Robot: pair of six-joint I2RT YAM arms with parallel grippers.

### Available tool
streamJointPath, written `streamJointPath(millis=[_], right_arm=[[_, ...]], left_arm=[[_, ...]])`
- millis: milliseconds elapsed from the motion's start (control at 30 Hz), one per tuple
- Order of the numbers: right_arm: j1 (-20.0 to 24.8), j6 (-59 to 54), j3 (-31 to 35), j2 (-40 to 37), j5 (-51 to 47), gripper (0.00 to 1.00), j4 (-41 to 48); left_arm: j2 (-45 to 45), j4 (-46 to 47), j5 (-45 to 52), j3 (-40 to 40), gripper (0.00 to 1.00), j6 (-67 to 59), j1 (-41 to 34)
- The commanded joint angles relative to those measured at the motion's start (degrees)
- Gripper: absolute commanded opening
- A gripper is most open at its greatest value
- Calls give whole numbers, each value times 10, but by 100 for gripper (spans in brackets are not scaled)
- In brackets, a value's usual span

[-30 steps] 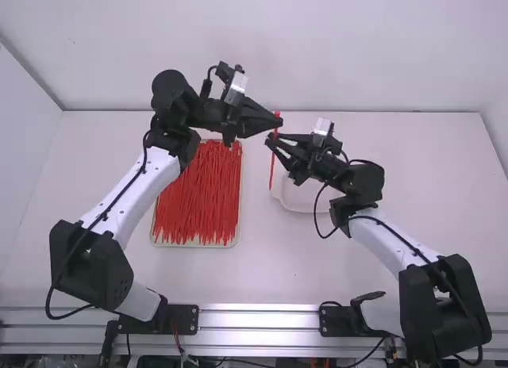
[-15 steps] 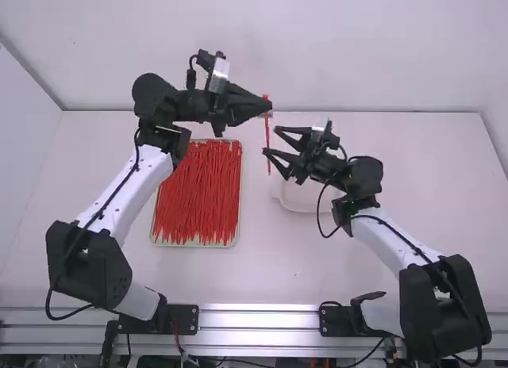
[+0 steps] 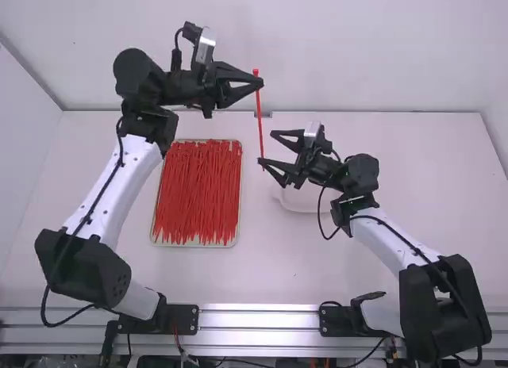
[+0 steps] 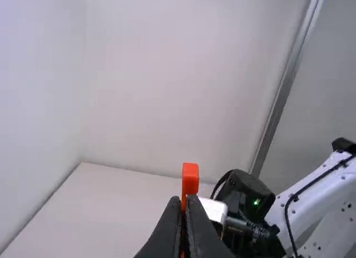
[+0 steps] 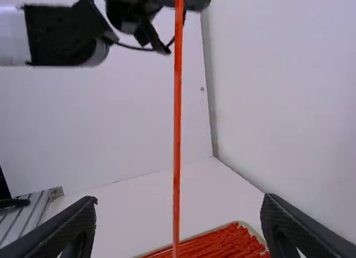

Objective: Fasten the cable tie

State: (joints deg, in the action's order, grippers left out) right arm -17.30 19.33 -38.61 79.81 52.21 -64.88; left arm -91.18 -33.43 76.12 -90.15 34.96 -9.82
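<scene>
Cable tie (image 3: 259,118), red, hangs upright in the air, its head pinched in the left claw (image 3: 258,84) and its tail dropping between the wide-spread fingers of the right claw (image 3: 267,149). A tray (image 3: 194,244) of loose red ties (image 3: 198,189) lies on the tabletop (image 3: 444,170) nearby, with a white bowl (image 3: 298,201) below the right claw. Since a second ago the left arm has lifted the tie higher and the right claw has spread wider.

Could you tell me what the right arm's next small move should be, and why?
Probably shut the right gripper on the free end of the tie: the left gripper holds it near the head, it hangs straight down, and the right wrist view shows it between the open fingers.
</scene>
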Motion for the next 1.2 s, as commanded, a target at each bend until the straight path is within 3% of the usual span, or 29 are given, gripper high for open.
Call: streamJointPath(millis=[0,367,567,700,867,1167], right_arm=[[-2,-3,-19,0,8,79,-2],[-27,-21,-19,0,19,79,20],[-40,-33,-19,0,20,74,24],[-40,-33,-19,0,20,59,26],[-40,-33,-19,0,19,30,29],[-34,-33,-19,0,19,7,43]], left_arm=[[-7,38,16,-34,2,-50,0],[-7,58,25,-47,2,-53,-9],[-7,59,23,-43,2,-63,-13],[-7,55,24,-43,2,-59,-18],[-7,53,24,-44,2,-60,-12],[-7,44,23,-45,2,-59,-15]])
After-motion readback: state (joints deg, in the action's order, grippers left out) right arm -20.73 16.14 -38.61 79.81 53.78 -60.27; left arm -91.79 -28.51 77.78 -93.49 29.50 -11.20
